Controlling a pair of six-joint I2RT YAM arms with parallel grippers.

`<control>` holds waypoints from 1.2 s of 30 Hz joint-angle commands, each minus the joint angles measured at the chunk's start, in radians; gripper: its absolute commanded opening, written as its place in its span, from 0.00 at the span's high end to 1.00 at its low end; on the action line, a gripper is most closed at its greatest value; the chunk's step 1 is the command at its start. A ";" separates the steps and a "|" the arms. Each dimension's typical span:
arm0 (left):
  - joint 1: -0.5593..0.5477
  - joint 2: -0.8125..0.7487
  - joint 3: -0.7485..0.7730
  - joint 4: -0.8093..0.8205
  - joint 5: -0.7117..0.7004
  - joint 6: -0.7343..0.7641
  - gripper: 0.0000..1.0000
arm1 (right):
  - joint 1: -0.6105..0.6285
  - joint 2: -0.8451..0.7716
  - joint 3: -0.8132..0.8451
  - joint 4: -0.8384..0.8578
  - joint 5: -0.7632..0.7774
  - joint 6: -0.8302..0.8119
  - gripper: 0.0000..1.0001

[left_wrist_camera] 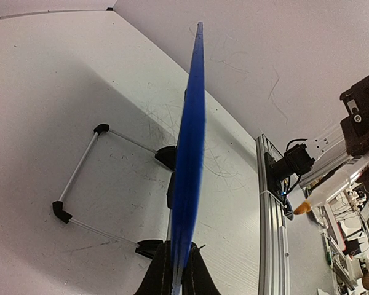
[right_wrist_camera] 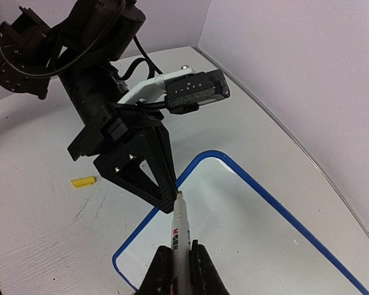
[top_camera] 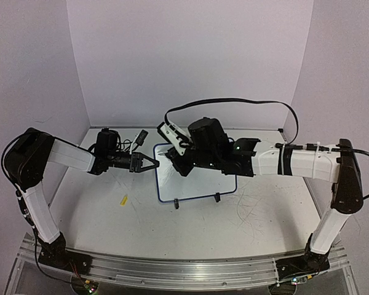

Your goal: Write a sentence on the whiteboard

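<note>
The whiteboard (top_camera: 194, 184) stands tilted on its wire stand (left_wrist_camera: 80, 178) and black clip feet (left_wrist_camera: 166, 157), mid-table. My left gripper (top_camera: 152, 164) is shut on the blue rim (left_wrist_camera: 190, 141) at the board's left edge, seen edge-on between its fingers (left_wrist_camera: 178, 270). My right gripper (right_wrist_camera: 179, 264) is shut on a white marker (right_wrist_camera: 180, 236). Its tip sits at the upper left of the board face (right_wrist_camera: 252, 227), right beside the left gripper's black fingers (right_wrist_camera: 141, 166). From above, the right gripper (top_camera: 174, 158) hangs over the board's top left corner. No sentence shows on the white face.
A yellow marker cap (top_camera: 124, 199) lies on the scuffed tabletop left of the board, also in the right wrist view (right_wrist_camera: 83, 182). An aluminium rail (left_wrist_camera: 272, 215) runs along the near table edge. Walls close in the back and sides.
</note>
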 commanded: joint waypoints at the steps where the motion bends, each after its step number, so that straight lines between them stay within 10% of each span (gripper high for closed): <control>1: -0.002 -0.024 0.000 0.007 -0.012 -0.003 1.00 | 0.006 0.010 0.030 0.057 0.048 -0.015 1.00; 36: -0.002 -0.018 0.006 -0.007 -0.014 0.009 1.00 | 0.005 0.067 0.042 0.120 0.134 -0.021 1.00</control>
